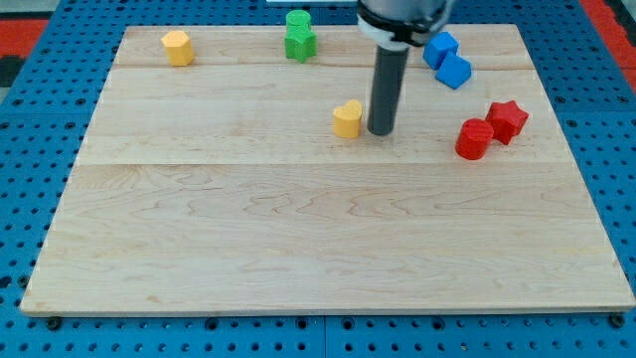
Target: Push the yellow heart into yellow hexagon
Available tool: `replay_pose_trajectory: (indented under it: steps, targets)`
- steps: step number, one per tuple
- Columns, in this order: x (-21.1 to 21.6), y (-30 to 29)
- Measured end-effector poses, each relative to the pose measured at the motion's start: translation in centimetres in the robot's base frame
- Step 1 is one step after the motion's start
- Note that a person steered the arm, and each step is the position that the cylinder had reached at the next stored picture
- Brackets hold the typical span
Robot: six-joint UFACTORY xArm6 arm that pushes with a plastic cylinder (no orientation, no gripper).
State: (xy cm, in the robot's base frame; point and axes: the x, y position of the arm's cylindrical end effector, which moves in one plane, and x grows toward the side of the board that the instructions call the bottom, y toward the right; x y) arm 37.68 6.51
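Tip [381, 132] just right of yellow heart [348, 118]; no hand; pale wooden board [318, 239], blue pegboard [30, 199] around.

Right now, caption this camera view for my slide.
My tip sits just right of the yellow heart; the yellow hexagon waits at upper left.

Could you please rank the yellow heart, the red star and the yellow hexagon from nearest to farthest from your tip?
From my tip:
1. Yellow heart, just to its left.
2. Red star, toward the view's right.
3. Yellow hexagon, top left corner of the board.

yellow heart [348, 118], yellow hexagon [178, 47]
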Motion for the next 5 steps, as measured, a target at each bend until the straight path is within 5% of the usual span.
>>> replay_pose_trajectory:
  steps: [2, 3, 5]
  targets:
    - [-1.8, -13.8]
    - [3.5, -7.6]
    - [1.8, -13.8]
